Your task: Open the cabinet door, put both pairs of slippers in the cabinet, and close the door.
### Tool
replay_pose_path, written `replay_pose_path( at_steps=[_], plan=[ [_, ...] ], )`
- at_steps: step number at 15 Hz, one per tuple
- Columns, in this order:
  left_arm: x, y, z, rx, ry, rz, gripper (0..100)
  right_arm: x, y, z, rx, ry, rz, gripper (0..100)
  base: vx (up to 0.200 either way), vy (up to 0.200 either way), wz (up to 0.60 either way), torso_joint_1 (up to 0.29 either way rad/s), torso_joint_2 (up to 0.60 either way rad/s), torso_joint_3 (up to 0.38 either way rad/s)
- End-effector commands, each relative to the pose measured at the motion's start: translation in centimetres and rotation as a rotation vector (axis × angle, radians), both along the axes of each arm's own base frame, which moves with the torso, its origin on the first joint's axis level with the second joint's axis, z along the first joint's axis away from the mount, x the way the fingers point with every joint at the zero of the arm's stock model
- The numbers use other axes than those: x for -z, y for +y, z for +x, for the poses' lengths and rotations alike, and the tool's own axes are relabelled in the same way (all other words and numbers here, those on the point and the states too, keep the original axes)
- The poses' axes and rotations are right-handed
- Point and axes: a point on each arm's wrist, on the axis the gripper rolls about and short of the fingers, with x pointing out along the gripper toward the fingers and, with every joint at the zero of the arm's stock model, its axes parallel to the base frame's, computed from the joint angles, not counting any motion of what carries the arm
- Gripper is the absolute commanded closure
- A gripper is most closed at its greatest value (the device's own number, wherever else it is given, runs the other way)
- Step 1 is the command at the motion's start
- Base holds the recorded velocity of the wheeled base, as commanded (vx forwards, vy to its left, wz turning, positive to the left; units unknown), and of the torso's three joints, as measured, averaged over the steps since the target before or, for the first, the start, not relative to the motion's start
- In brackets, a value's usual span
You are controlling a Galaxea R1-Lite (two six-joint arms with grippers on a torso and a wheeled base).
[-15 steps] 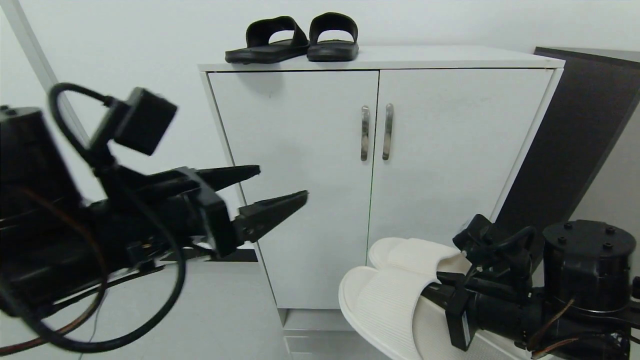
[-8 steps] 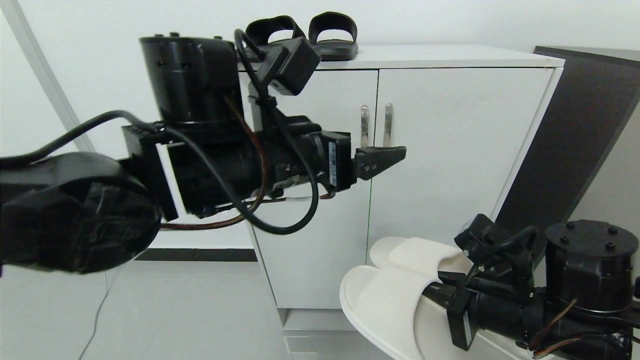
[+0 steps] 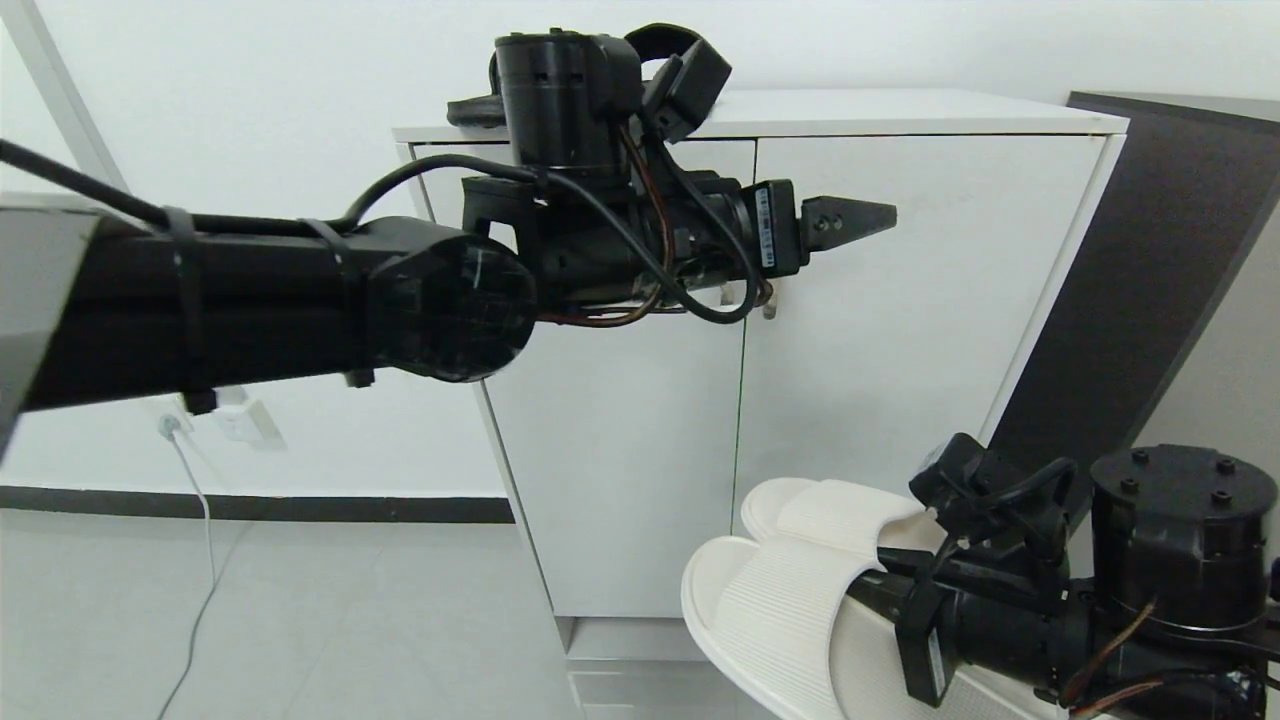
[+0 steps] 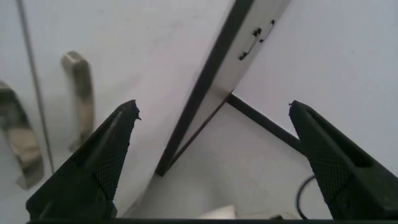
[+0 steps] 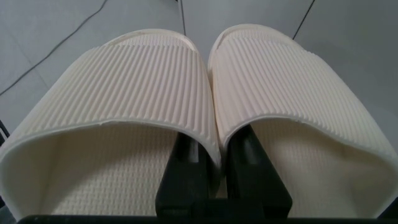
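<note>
The white cabinet has both doors shut. My left gripper is held at the top of the right door, just past the two metal handles, which the wrist hides. In the left wrist view the gripper is open, with one door handle beside a finger. The black slippers lie on the cabinet top, mostly behind the left arm. Low at the right, my right gripper is shut on the white slippers. Its fingers clamp the two adjoining inner straps of the pair.
A dark panel stands against the cabinet's right side. A wall socket with a cable hanging to the grey floor is at the left. Open floor lies in front of the cabinet.
My left arm has risen and swung right, from low at the left to handle height across the cabinet front. The right arm and the white slippers have stayed put.
</note>
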Motion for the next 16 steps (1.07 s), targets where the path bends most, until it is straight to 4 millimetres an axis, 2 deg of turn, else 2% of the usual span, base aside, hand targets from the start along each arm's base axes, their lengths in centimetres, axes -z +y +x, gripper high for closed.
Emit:
replay_pose_path(
  at_steps=[1,12,16],
  plan=[
    [1.6,-0.4,2.1,-0.022,0.026,0.014,0,0.0,0.0,0.0,0.000,-0.001,0.000,100,0.000,0.000,0.00,0.000,0.00,0.000],
    [2.0,0.7,3.6,-0.106,0.037,0.013,0,0.1,-0.1,-0.1,-0.001,0.002,-0.004,100,0.000,0.000,0.00,0.000,0.00,0.000],
    [2.6,-0.1,4.6,-0.128,0.039,0.009,0,0.2,-0.2,-0.2,0.001,0.005,-0.007,100,0.000,0.000,0.00,0.000,0.00,0.000]
  ],
)
